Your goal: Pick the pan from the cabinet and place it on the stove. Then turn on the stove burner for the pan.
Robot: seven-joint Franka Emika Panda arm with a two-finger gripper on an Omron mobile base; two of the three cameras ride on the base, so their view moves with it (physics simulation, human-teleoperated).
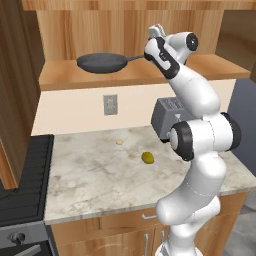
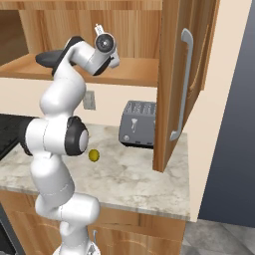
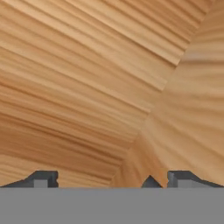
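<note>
From the left base camera I see the pan (image 1: 101,62) sitting flat on the open cabinet (image 1: 130,75) shelf, its handle pointing to 3 o'clock toward my wrist. On the hand camera the gripper (image 3: 112,179) is spread wide with the dark tip of the pan's handle between its fingertips (image 3: 42,179), facing bare wood grain inside the cabinet. The stove (image 1: 22,180) sits at 8 o'clock. On the counter (image 1: 100,175) an olive-green fruit (image 1: 147,158) lies at 7 o'clock from the grey toaster (image 1: 165,117). In the right base camera the open door (image 2: 182,79) hangs at 3 o'clock.
</note>
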